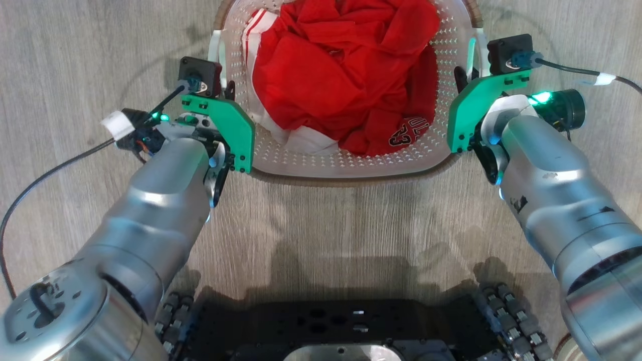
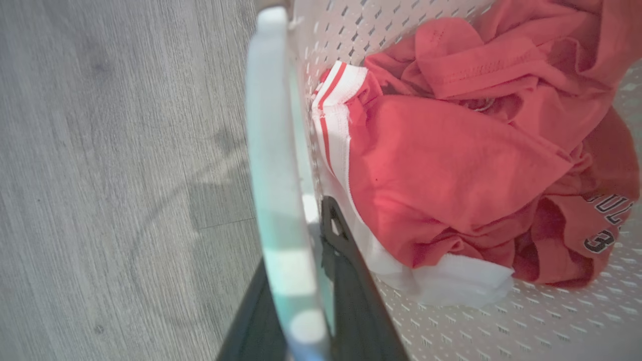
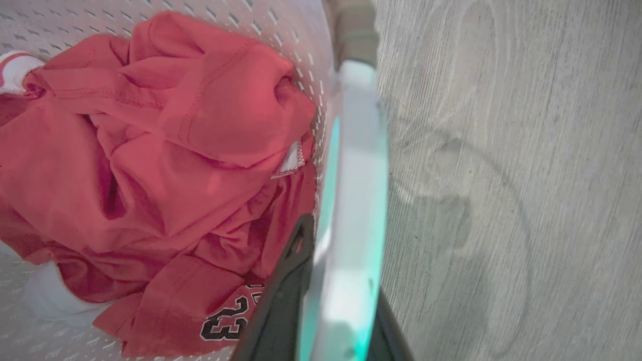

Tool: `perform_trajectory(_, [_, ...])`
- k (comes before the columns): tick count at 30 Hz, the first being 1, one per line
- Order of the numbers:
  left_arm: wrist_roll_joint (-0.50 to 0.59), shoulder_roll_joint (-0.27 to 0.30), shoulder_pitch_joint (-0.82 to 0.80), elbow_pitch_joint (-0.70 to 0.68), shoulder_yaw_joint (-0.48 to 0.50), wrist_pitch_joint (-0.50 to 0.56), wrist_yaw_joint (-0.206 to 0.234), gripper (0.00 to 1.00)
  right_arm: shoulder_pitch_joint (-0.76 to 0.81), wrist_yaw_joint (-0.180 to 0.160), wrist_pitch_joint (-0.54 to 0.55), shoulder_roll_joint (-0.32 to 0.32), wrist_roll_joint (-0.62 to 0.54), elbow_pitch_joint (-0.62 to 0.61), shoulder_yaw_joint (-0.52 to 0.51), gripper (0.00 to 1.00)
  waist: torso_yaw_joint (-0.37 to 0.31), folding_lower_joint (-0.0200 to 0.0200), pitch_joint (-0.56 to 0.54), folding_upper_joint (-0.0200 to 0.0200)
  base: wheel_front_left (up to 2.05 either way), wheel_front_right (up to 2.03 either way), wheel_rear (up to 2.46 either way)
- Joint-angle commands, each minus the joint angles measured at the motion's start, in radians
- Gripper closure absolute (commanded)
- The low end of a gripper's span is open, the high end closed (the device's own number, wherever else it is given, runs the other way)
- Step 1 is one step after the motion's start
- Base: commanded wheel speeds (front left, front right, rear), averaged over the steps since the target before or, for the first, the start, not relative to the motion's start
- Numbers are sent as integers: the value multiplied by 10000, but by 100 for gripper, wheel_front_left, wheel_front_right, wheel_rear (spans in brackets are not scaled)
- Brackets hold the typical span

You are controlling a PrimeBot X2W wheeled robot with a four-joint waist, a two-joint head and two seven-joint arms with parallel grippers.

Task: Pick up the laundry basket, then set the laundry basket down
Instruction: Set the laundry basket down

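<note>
**A:** Where's the thing we're meant to lift?

**B:** The small white perforated plastic laundry basket [image 1: 326, 161] with the brown woven-look rim is at twelve o'clock in the head view. It is straight ahead of the robot's dark wheeled base [image 1: 321, 326], over the grey wood-grain floor [image 1: 75, 60]. It's loaded with crumpled red and white clothes [image 1: 346, 65].

**A:** And the claws?

**B:** The left claw [image 1: 228, 93] is at the basket's nine o'clock side, pinching the white left handle [image 2: 273, 150]. In the left wrist view one dark finger lies outside the handle and the other inside, next to the basket wall. The right claw [image 1: 461, 75] mirrors it at three o'clock, pressed onto the white right handle [image 3: 358, 175] in the same way.

**A:** So which step is this?

**B:** I'd judge the pick-up made and the set-down all but done. Whether the bottom is clear of the floor, I can't tell.

**A:** What does the next move call for?

**B:** Both claws should open now to let go of the handles.
</note>
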Motion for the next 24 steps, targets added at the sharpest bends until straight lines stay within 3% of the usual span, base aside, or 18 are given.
perform_trajectory(1, [-21,242,-128,5,-42,-60,53,100,168,60,-58,96,-210,-83,139,100,2,0,10,-1,0,0,0])
perform_trajectory(3, [-64,242,-136,10,-56,-44,57,100,140,60,-66,96,-271,-83,124,100,-1,0,26,-1,0,0,0])
perform_trajectory(4, [-98,242,-135,13,-52,-24,59,100,137,60,-67,96,-302,-83,108,96,-1,0,33,-1,0,0,0])
perform_trajectory(5, [-135,242,-136,16,-46,-4,63,100,134,60,-61,96,-332,-83,86,84,-3,0,38,-1,0,0,0])
perform_trajectory(6, [-159,242,-138,19,-50,4,70,100,128,60,-58,96,-366,-83,62,79,-5,0,42,-1,0,0,0])
perform_trajectory(7, [-184,242,-137,21,-54,12,78,100,125,60,-54,96,-403,-83,36,79,-6,0,45,-1,0,0,0])
perform_trajectory(9, [-234,242,-134,22,-62,25,93,58,123,60,-41,97,-466,-83,-20,53,-7,0,45,-1,0,0,0])
perform_trajectory(10, [-269,242,-125,27,-59,52,111,39,123,60,-32,97,-494,-83,-48,18,-9,0,41,-1,0,0,0])
perform_trajectory(11, [-302,242,-116,24,-60,87,115,35,128,60,-22,97,-518,-83,-70,2,-8,0,36,-1,0,0,0])
perform_trajectory(12, [-338,242,-109,22,-57,114,129,25,134,60,-18,97,-536,-83,-96,0,-8,0,30,-1,0,0,0])
perform_trajectory(13, [-374,242,-101,21,-56,144,147,8,139,60,-17,97,-560,-83,-120,0,-7,0,24,-1,0,0,0])
perform_trajectory(14, [-414,242,-88,14,-54,187,161,0,145,60,-12,97,-586,-83,-142,0,-7,0,14,-1,0,0,0])
perform_trajectory(24, [-582,242,-80,35,-80,4,289,0,165,60,-243,97,-913,-83,-461,0,-37,0,-323,-1,0,0,0])
